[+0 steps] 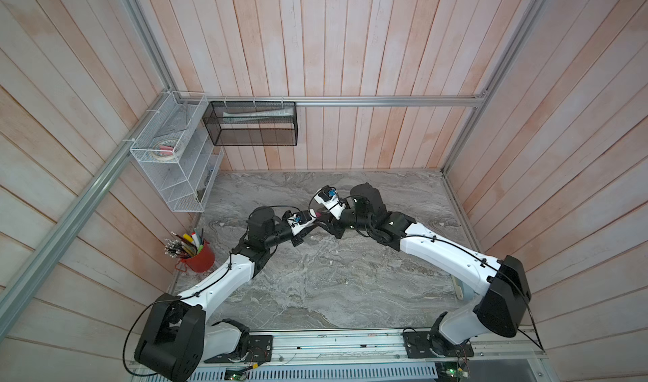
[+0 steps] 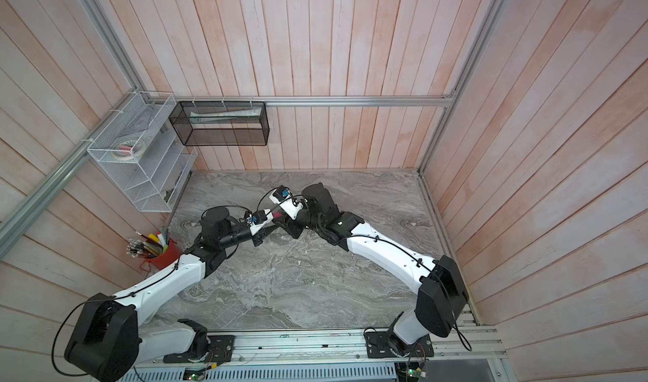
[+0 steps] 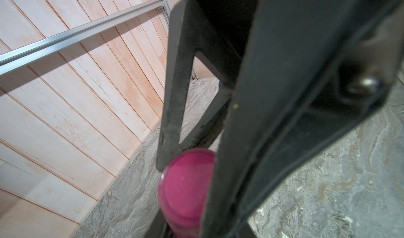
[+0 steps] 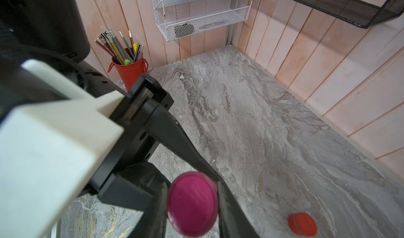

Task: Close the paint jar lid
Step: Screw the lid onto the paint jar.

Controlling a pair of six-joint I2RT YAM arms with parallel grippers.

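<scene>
Right gripper [image 4: 191,185] pinching pink paint jar [image 4: 192,206], left gripper [image 1: 316,220] clamped on it too

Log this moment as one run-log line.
left gripper: shut on paint jar | right gripper: shut on paint jar | red cap: on tabletop, apart from jar

Robot test booth: aluminium frame [image 1: 385,101], plank walls [image 1: 350,47], marble table [image 1: 333,285], pencil bucket [image 1: 201,259]

Both arms angled inward, left end effector [image 1: 314,222] clamped, right end effector [image 1: 322,219] seemingly clamped
</scene>
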